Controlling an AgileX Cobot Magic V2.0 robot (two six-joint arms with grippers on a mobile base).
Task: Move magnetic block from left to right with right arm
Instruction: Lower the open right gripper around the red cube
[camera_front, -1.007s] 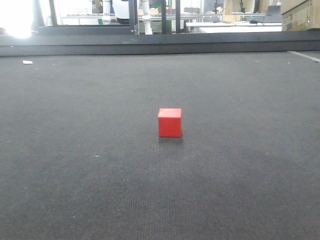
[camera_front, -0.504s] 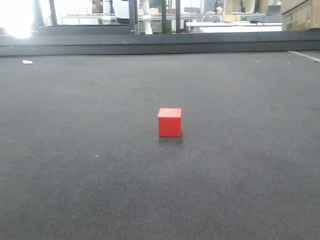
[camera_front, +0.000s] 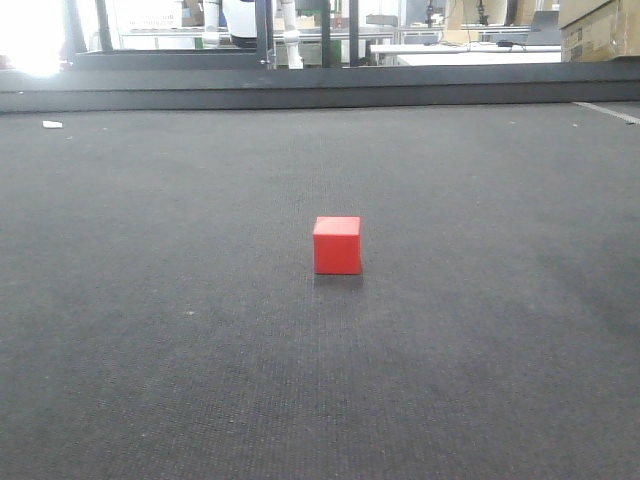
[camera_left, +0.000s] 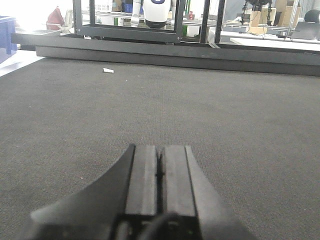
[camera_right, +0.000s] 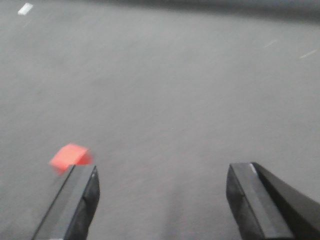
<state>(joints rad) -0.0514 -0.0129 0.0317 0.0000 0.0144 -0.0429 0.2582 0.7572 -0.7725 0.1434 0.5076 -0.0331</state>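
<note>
- The magnetic block (camera_front: 337, 245) stands alone on the dark mat (camera_front: 480, 200), near its middle in the front view, with nothing touching it.
- The right gripper (camera_right: 162, 172) is spread wide and empty. In its own blurred view, the block lies just beyond the tip of the left-hand finger (camera_right: 80, 200), not in the gap.
- Risk: if the gripper goes forward on this line, that finger may hit the cube and push or tip it.
- Risk: closing off-centre may catch only 1 corner, and the smooth faces could slip out.
- The left gripper (camera_left: 160, 150) is pressed closed on nothing, with the block not in its view.
</note>
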